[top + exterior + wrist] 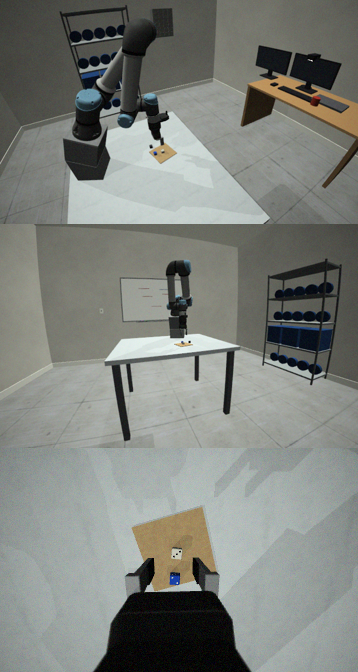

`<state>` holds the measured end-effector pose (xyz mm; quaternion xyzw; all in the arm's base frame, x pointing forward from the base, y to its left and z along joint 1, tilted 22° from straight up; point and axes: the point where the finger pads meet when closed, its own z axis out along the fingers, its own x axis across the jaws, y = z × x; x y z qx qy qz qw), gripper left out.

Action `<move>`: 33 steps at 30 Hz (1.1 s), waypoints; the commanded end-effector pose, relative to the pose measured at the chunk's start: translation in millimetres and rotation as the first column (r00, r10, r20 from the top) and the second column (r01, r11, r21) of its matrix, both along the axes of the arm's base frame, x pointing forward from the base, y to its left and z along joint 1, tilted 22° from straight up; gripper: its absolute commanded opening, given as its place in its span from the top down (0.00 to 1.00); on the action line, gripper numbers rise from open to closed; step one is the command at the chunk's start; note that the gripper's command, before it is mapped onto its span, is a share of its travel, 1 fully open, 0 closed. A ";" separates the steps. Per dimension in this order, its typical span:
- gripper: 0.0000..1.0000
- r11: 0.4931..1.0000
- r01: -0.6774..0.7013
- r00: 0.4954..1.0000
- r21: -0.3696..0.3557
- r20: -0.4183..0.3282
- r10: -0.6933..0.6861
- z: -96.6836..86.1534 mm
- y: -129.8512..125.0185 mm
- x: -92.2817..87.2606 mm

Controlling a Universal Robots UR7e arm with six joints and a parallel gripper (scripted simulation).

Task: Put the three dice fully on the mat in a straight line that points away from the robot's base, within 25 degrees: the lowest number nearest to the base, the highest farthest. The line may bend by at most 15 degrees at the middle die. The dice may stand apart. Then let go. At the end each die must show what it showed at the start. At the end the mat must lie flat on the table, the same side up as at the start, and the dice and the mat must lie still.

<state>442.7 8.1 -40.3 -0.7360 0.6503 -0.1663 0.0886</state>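
A tan square mat (163,153) lies flat on the white table; it also shows in the wrist view (176,548) and the exterior view (183,344). A blue die (155,153) and a white die (163,151) sit on it. In the wrist view the blue die (175,578) is near the mat's edge and the white die (176,553) lies farther on. A black die (151,146) sits on the table just off the mat, toward the base; the wrist view hides it. My gripper (160,142) hangs above the mat, open and empty, its fingers framing the blue die from above.
The robot base block (86,151) stands at the table's left end. The table edges lie far from the mat. A desk with monitors (303,94) and a shelf rack (300,321) stand away from the table.
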 end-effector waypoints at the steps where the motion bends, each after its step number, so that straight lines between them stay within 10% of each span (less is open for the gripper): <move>1: 0.00 0.993 -0.112 0.994 -0.043 -0.012 0.111 -3.1 7.1 -2.3; 17: 0.00 0.843 -0.507 0.862 -0.182 -0.099 0.497 -16.1 32.1 -14.9; 33: 0.00 0.505 -0.819 0.566 -0.272 -0.241 0.789 -30.2 54.4 -33.2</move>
